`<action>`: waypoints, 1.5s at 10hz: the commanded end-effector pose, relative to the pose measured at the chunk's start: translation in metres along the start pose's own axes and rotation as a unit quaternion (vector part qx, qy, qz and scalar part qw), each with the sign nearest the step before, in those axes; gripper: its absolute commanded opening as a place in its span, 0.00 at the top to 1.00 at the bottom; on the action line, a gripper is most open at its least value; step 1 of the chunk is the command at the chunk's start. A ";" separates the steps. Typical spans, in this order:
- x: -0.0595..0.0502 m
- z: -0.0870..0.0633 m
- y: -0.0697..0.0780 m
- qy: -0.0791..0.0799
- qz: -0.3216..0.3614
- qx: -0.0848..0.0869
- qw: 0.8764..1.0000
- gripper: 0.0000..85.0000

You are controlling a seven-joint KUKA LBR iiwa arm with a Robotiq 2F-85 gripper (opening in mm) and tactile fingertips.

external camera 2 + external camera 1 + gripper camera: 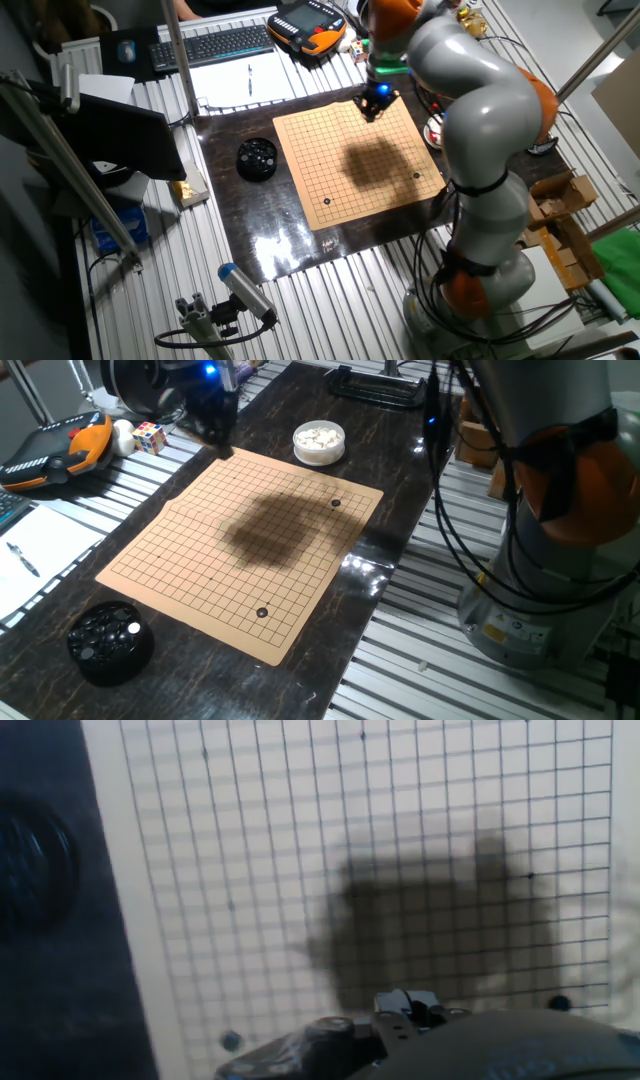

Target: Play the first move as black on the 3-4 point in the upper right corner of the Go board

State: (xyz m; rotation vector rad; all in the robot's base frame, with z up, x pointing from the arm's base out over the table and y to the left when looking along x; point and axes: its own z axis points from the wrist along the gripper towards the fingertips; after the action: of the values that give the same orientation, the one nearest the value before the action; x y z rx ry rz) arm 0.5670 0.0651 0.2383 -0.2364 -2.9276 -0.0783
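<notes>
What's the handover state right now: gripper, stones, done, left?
Gripper: above the Go board at its far corner; shut, no stone visible in it.
Far black stone lies on the board near the white-stone bowl; near black stone lies by the front edge.
Black-stone bowl sits off the board.
Done: probably the placement.
Left: check the 3-4 point, then retract.

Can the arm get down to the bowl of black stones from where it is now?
Probably yes: the bowl of black stones stands open beside the Go board, nothing over it, though the gripper hovers across the board.
</notes>
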 end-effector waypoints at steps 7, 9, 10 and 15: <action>0.028 0.023 0.141 -0.004 0.085 -0.013 0.996 0.99; 0.028 0.022 0.141 -0.004 0.090 -0.013 0.996 0.99; 0.028 0.022 0.141 -0.003 0.092 -0.013 0.996 0.99; 0.028 0.022 0.141 -0.001 0.095 -0.015 0.995 0.99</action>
State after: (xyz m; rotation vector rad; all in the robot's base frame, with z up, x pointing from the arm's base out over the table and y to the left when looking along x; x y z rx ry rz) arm 0.5586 0.2097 0.2271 -0.5181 -2.8909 -0.0928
